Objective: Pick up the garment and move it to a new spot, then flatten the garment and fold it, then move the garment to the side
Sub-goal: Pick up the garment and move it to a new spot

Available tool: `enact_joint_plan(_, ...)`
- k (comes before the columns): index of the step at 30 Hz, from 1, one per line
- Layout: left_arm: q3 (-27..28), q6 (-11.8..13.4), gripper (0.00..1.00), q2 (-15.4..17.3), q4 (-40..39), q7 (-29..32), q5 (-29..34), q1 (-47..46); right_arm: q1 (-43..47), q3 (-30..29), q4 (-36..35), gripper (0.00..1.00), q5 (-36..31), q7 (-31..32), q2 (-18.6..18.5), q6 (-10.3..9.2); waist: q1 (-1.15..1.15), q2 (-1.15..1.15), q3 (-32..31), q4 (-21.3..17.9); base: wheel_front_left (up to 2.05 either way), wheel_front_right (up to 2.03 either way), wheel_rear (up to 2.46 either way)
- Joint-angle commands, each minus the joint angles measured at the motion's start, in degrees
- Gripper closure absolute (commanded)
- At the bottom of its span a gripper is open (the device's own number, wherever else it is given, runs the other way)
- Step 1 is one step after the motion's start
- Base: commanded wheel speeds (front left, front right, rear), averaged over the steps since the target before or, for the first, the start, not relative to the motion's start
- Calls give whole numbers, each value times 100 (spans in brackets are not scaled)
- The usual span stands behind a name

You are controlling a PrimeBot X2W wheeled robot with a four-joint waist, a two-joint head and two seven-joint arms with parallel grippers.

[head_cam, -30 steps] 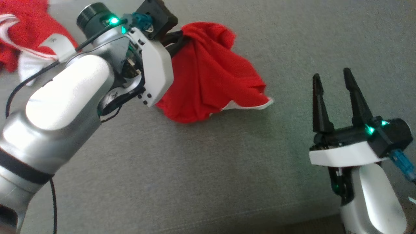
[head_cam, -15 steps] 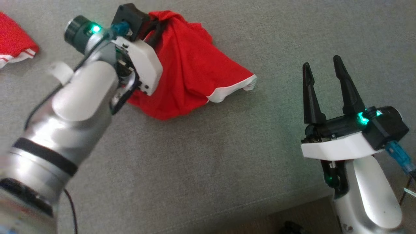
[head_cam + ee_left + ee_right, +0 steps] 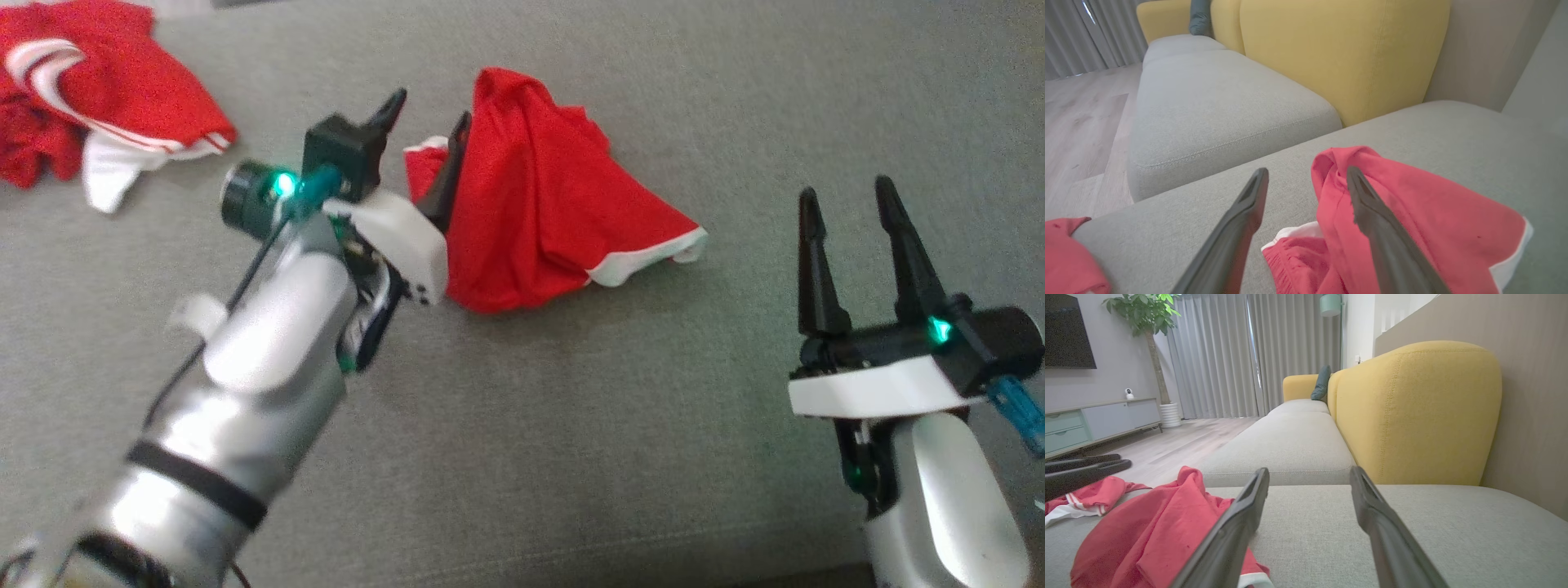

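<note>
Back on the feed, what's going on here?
The left gripper sits at the bunched edge of the red garment, jaws open, gripping nothing. The garment lies in a crumpled heap on the grey sofa seat, not flattened or folded yet. The right gripper hovers open to its right, clear of it. More red-and-white clothing lies further left.

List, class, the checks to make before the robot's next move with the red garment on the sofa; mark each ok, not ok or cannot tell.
1. Left hand open: ok.
2. Right hand open, empty: ok.
3. Red garment resting on sofa seat: ok.
4. Garment flat: not ok, bunched up.
5. Cloth clear of left hand's finger: cannot tell.
6. Second red garment apart from it: ok.
</note>
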Motion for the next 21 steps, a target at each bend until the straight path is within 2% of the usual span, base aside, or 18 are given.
enact_joint_plan(1, 391, 103, 0, 127, -437, -68, 19, 168, 52, 31, -124, 0, -38, 5, -14, 37, 0, 0, -334, 285, 0, 0, 0)
enact_joint_plan(13, 1931, 716, 0, 178, -2369, -70, 578, 2768, 478, -232, 82, 0, -144, 5, -14, 37, 0, 0, -1056, 733, 0, 0, 0)
enact_joint_plan(21, 2526, 795, 0, 203, -3115, -71, 1134, 3940, 758, -131, 206, 0, -45, 5, -14, 37, 0, 0, -1130, 749, 0, 0, 0)
